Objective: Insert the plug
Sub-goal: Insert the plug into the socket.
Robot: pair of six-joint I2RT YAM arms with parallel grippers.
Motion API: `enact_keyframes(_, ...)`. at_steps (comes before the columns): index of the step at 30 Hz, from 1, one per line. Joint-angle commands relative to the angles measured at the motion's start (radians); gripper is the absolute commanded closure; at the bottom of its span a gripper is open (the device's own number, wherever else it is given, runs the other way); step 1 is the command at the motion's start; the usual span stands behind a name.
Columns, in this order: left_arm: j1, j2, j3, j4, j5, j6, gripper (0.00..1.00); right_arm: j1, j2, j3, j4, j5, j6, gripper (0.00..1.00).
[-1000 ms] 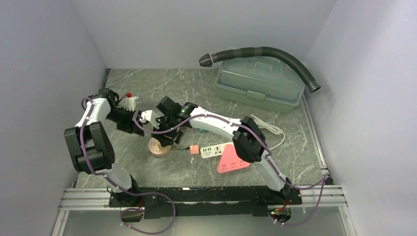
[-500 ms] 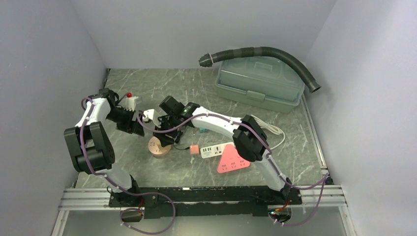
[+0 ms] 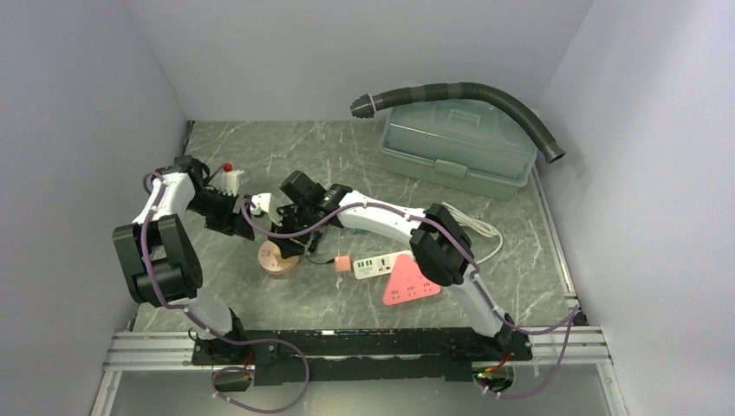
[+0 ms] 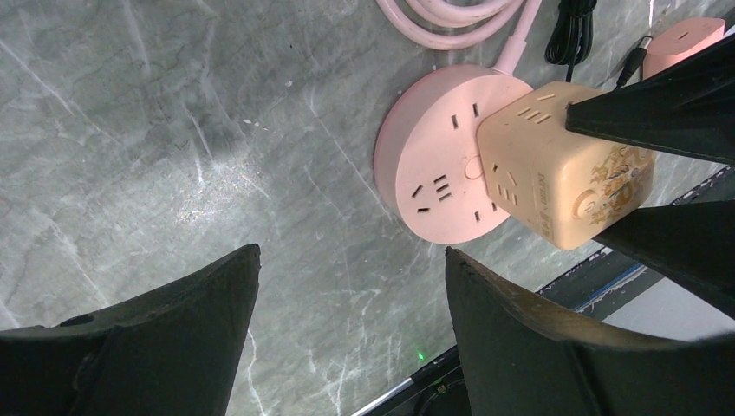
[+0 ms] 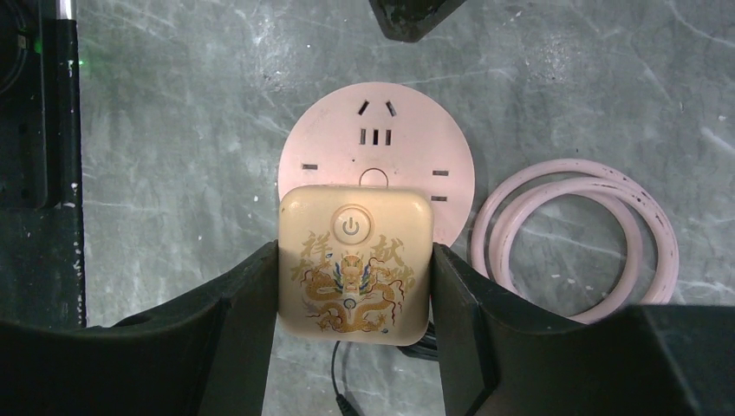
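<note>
A cream cube plug [image 5: 355,260] with a gold dragon print and a power button is held between the fingers of my right gripper [image 5: 354,282]. It sits just over the right edge of a round pink socket [image 5: 374,143] on the marble table. In the left wrist view the plug [image 4: 555,182] overlaps the socket's [image 4: 433,165] right rim. My left gripper [image 4: 351,260] is open and empty, a little to the left of the socket. In the top view the right gripper [image 3: 290,227] hovers over the socket [image 3: 276,258], with the left gripper [image 3: 232,217] beside it.
A coiled pink cable [image 5: 572,234] lies beside the socket, and a black lead [image 5: 342,390] under the plug. A small pink adapter [image 3: 342,263], a white power strip [image 3: 381,263] and a pink triangular strip [image 3: 409,284] lie to the right. A green toolbox [image 3: 455,143] and a black hose [image 3: 485,94] are at the back.
My right gripper, holding the plug, has stayed over the round socket. My left arm has hardly moved.
</note>
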Motion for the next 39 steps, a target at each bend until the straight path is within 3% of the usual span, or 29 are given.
enact_keyframes(1, 0.005, -0.032, 0.024, -0.021, 0.026, 0.027, 0.17, 0.009, 0.211, -0.049, -0.257, 0.183, -0.05, 1.0)
enact_keyframes(7, 0.007, -0.043, 0.028, -0.028, 0.034, 0.031, 0.17, 0.015, 0.277, 0.032, -0.415, 0.185, -0.066, 1.0)
enact_keyframes(11, 0.006, -0.053, 0.029, -0.036, 0.034, 0.035, 0.17, 0.016, 0.257, -0.002, -0.388, 0.183, -0.054, 0.98)
enact_keyframes(17, 0.006, -0.064, 0.03, -0.06, 0.04, 0.038, 0.17, 0.016, 0.152, 0.003, -0.298, 0.216, -0.032, 0.66)
enact_keyframes(23, 0.008, -0.078, 0.005, -0.079, 0.043, 0.043, 0.17, 0.011, 0.112, 0.103, -0.355, 0.192, -0.069, 0.53)
enact_keyframes(26, 0.009, -0.085, 0.015, -0.11, 0.067, 0.046, 0.16, 0.009, 0.076, 0.116, -0.362, 0.19, -0.075, 0.39)
enact_keyframes(29, 0.009, -0.09, 0.043, -0.139, 0.07, 0.049, 0.16, 0.002, 0.016, 0.11, -0.335, 0.208, -0.063, 0.21)
enact_keyframes(30, 0.01, -0.092, 0.053, -0.147, 0.067, 0.05, 0.16, -0.004, -0.005, 0.103, -0.321, 0.212, -0.055, 0.06)
enact_keyframes(31, 0.009, -0.096, 0.063, -0.155, 0.063, 0.051, 0.16, -0.011, -0.025, 0.095, -0.306, 0.215, -0.045, 0.01)
enact_keyframes(39, 0.012, -0.114, 0.106, -0.195, 0.052, 0.043, 0.15, -0.092, -0.182, 0.018, -0.177, 0.238, 0.091, 0.0)
